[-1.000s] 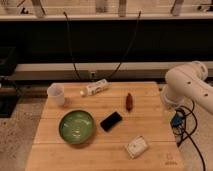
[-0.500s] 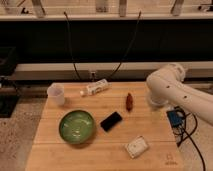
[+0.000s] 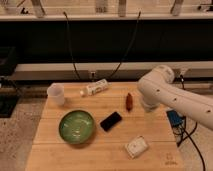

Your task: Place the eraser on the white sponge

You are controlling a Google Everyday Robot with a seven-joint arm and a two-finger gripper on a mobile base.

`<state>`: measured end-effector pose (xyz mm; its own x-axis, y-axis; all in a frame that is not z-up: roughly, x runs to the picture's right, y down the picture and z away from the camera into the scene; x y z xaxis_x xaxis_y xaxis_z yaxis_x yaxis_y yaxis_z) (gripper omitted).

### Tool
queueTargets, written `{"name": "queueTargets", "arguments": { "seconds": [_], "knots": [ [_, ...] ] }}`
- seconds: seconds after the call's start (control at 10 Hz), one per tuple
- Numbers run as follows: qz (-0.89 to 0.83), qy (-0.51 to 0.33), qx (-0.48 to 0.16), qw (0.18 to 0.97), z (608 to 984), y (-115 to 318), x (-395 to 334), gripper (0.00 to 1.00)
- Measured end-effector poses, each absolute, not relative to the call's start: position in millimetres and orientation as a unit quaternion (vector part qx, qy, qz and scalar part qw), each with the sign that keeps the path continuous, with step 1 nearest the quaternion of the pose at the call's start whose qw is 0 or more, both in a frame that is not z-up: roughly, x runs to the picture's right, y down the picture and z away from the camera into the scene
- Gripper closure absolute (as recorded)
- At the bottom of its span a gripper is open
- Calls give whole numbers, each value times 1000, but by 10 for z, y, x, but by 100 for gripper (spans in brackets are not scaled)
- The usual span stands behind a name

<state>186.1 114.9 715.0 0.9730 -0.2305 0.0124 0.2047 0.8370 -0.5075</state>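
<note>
The eraser (image 3: 110,121) is a flat black block lying at the middle of the wooden table (image 3: 50,155), just right of the green bowl. The white sponge (image 3: 136,146) is a whitish square pad lying near the front edge, to the right of and nearer than the eraser. They lie apart. My white arm (image 3: 165,95) reaches in from the right, its rounded joint over the table's back right part. The gripper itself does not show in this view; only the arm's links are visible.
A green bowl (image 3: 76,126) sits left of the eraser. A white cup (image 3: 56,93) stands at the back left. A white bottle (image 3: 95,88) lies at the back. A slim reddish-brown object (image 3: 129,100) lies beside the arm's joint. A blue box with cables (image 3: 175,120) is at the table's right edge.
My arm has swung left, from beyond the table's right edge to over its back right part, close to the reddish-brown object. The things on the table have not moved.
</note>
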Motion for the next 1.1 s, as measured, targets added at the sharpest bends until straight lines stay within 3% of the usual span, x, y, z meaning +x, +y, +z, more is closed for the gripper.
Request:
{"name": "queueTargets", "arguments": {
  "seconds": [1.1],
  "knots": [
    [-233,-6,-254,939,7526,1343,1328,20]
  ]
}}
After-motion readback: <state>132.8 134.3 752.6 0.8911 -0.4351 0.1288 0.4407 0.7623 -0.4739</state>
